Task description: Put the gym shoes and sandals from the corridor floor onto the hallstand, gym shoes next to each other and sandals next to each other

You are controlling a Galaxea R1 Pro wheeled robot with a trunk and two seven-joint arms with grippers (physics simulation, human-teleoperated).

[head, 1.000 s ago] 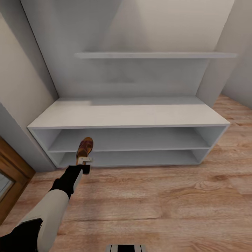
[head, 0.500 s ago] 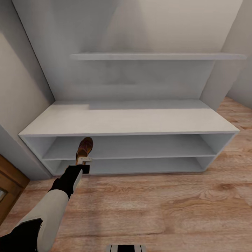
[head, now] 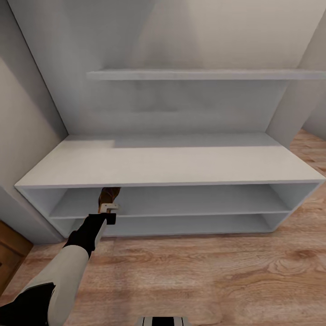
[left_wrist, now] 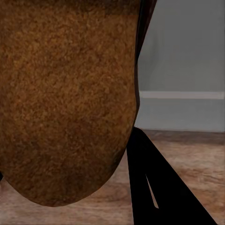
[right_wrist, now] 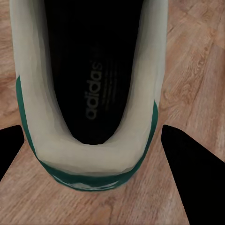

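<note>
Left gripper [head: 108, 207], at the end of the black and white arm, pinches the heel end of a dark brown leather sandal [head: 109, 196]. The sandal's toe part is hidden under the top board of the pale grey-white hallstand with two open shelf levels [head: 167, 163], so only its back half shows, at the left part of the upper shelf opening. Whether the sandal touches the shelf board cannot be told. In the left wrist view the sandal [left_wrist: 65, 93] is a wide rounded shape with a grainy, suede-like brown surface, and one black finger [left_wrist: 154, 187] lies just beside its edge; the other finger is cut off.

The right gripper [right_wrist: 96, 154] has its two black fingers spread, one at each side of the heel of a white gym shoe with a green heel band [right_wrist: 89, 154]. Whether they press the shoe is hard to make out. On the black insole the word "adidas" can be read. Under the shoe is the light brown wood-grain plank floor [right_wrist: 197, 70].
</note>
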